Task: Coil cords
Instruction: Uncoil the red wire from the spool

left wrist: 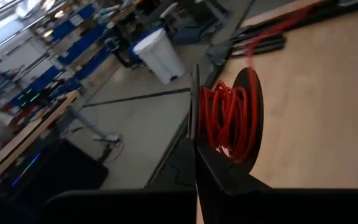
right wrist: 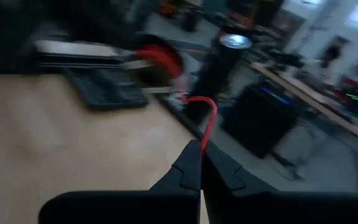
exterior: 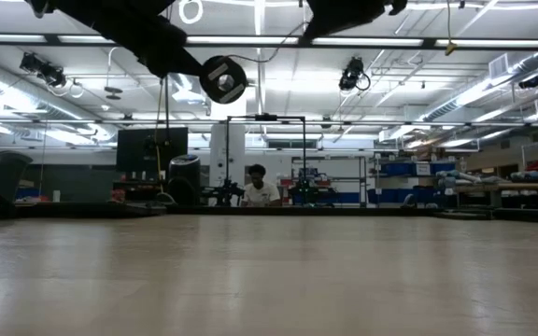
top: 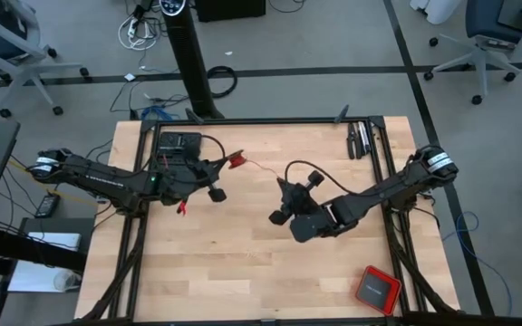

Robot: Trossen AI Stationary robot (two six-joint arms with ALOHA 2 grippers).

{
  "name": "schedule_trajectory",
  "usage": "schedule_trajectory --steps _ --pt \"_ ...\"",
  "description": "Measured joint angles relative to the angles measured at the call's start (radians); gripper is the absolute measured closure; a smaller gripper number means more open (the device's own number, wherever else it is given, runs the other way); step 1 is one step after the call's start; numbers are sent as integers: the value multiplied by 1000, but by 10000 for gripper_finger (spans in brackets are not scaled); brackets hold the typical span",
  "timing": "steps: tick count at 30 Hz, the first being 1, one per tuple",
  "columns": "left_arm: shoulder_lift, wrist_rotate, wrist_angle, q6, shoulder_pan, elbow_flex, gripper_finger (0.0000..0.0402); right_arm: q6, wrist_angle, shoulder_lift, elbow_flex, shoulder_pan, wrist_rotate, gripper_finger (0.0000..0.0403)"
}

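The thin red cord (top: 261, 168) stretches above the middle of the table between my two grippers. Its left end is wound on a black spool at my left gripper (top: 231, 162), which is shut and comes in from the table's left. My right gripper (top: 283, 185) reaches in from the right, a short way from the spool, and is shut on the cord's other end (right wrist: 206, 127). In the right wrist view the cord arcs away from my fingertips toward the spool. In the low view the table top is bare, so cord and grippers are in the air. My left gripper has the spool at the tips of its shut fingers (left wrist: 196, 106), which point roughly level toward the table's right. The spool is clear of the table, and one strand (left wrist: 278, 25) leads off toward the other arm. My right gripper pinches a single strand of the cord (right wrist: 205, 138) between its two fingertips, which point roughly level toward the table's left and far side. The strand rises from the tips in a small arch (right wrist: 197, 99) and runs, clear of the table, to the spool.
A red square box with a dark top (top: 376, 288) lies near the table's front right corner. A black flat device (top: 178, 145) sits at the far left, beside my left arm. Some dark tools (top: 361, 138) lie at the far right. A person sits in the room behind (exterior: 260, 187).
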Motion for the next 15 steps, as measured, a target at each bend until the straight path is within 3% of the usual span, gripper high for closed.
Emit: schedule_trajectory --steps 8,15 --pt "0 -10 39 -33 13 0 402 -190 171 0 0 9 -406 401" --pt "0 2 79 -67 13 0 402 -184 188 0 0 -28 -661 401"
